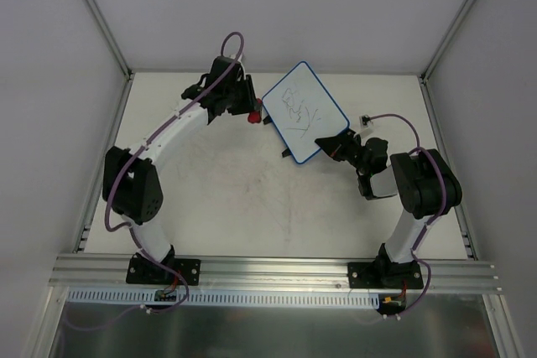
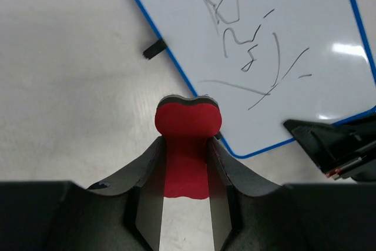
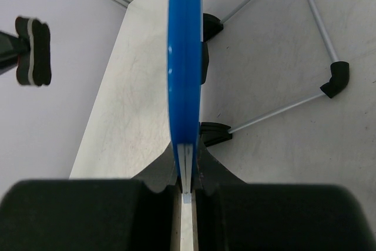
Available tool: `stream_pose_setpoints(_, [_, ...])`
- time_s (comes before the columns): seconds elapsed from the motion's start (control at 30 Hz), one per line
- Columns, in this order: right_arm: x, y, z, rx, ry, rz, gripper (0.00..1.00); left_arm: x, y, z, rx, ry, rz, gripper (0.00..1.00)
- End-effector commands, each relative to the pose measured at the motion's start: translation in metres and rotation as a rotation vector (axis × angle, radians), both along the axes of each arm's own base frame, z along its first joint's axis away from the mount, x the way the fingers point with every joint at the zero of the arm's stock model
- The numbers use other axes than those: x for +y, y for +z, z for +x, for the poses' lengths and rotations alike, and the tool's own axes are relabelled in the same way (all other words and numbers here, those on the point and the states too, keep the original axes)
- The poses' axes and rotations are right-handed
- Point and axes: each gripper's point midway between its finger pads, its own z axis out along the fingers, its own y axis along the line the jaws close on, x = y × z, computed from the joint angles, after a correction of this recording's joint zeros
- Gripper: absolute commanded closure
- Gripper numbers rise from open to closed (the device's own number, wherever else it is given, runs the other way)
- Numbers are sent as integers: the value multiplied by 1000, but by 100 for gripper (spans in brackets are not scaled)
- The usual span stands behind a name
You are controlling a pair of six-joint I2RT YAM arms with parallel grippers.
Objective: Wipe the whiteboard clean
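Left wrist: L gripper [image 2: 185, 145] pinches red eraser [image 2: 188, 120] nr whiteboard [image 2: 252, 57].

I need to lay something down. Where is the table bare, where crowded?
Bare: the middle of the table, between the left arm, the right arm and the near rail. Crowded: the far middle, where the left pincer with the eraser is close to the whiteboard gripped by the right pincer.
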Motion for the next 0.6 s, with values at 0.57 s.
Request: stream_pose_setpoints(0.57, [9,43,4,-264,31,-15,100,-113,22,137,-244,-249,-156,100])
